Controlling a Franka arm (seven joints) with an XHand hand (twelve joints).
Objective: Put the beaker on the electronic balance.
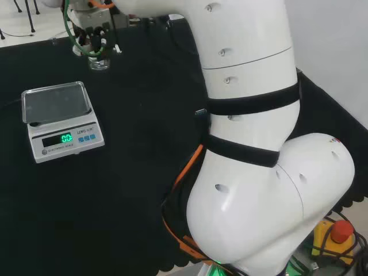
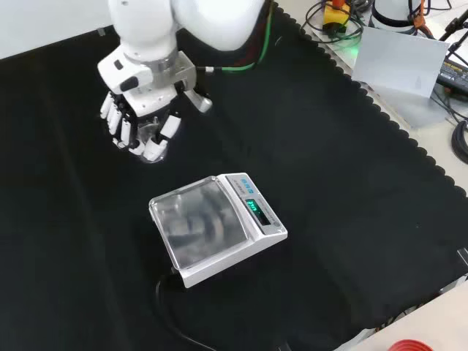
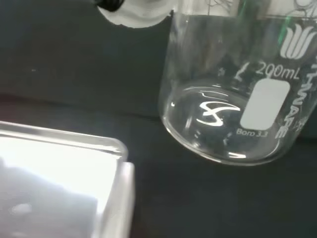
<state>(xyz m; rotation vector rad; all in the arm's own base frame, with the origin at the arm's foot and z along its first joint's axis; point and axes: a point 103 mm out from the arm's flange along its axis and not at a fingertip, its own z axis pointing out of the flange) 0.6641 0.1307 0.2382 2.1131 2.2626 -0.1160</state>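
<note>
A clear glass beaker (image 2: pixel 151 136) sits inside my hand (image 2: pixel 139 102), whose fingers and thumb curl round its sides. In the head view the beaker (image 1: pixel 99 62) hangs just under the hand (image 1: pixel 91 31) at the far left of the cloth. Up close, the beaker (image 3: pixel 233 99) looks empty, with white print on its wall, and a fingertip (image 3: pixel 131 12) shows beside it. The electronic balance (image 2: pixel 201 227) stands nearer the front view's camera than the hand; its steel pan is bare and its display is lit green. Its pan (image 1: pixel 56 102) and pan corner (image 3: pixel 59 173) also show. Whether the beaker touches the cloth is unclear.
The balance's black cable (image 2: pixel 172 314) trails toward the cloth's near edge in the front view. Beyond the scalloped cloth edge lie a grey sheet (image 2: pixel 402 62) and cables (image 2: pixel 457 139). A red stop button (image 1: pixel 340 231) sits by the arm's base.
</note>
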